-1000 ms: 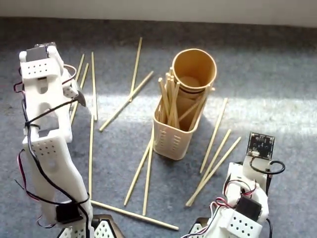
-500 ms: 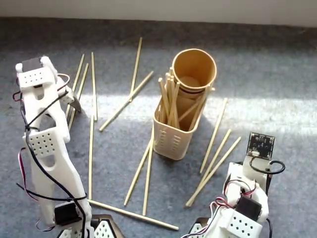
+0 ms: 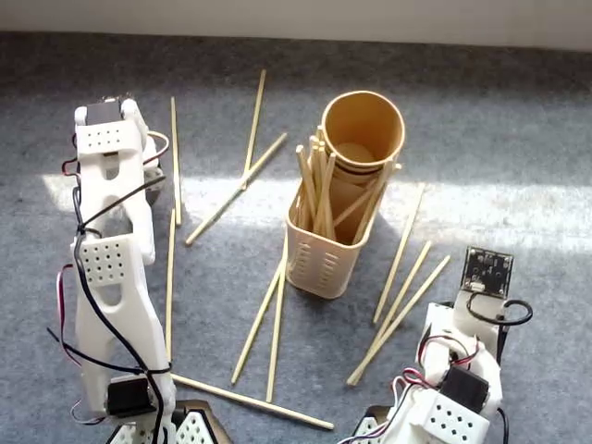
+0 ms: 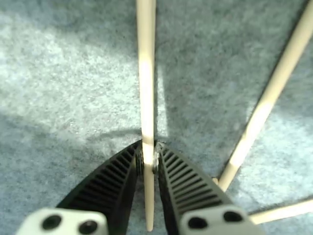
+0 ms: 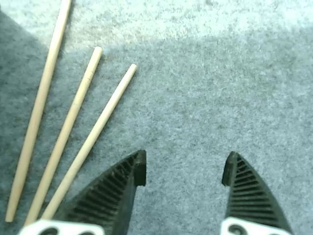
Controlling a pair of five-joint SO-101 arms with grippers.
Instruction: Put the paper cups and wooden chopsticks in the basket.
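Observation:
A cream basket (image 3: 319, 264) stands mid-table with several wooden chopsticks (image 3: 314, 190) upright in it and tan paper cups (image 3: 363, 129) nested at its far end. In the left wrist view my left gripper (image 4: 148, 149) is shut on a chopstick (image 4: 145, 73) that lies on the grey carpet; a second chopstick (image 4: 274, 93) slants beside it. From above, the left arm (image 3: 111, 213) stretches over the table's left part. My right gripper (image 5: 185, 169) is open above bare carpet, with three chopsticks (image 5: 63, 137) just beside one finger.
Loose chopsticks lie around the basket: two at the back (image 3: 242, 176), two beside the left arm (image 3: 174, 157), two in front of the basket (image 3: 264, 324), one along the near edge (image 3: 250, 400), three to its right (image 3: 400, 296). The right arm (image 3: 458, 379) rests near the front right.
The left arm has swung to the right and now covers the two chopsticks that lay at the far left. The right arm has kept still.

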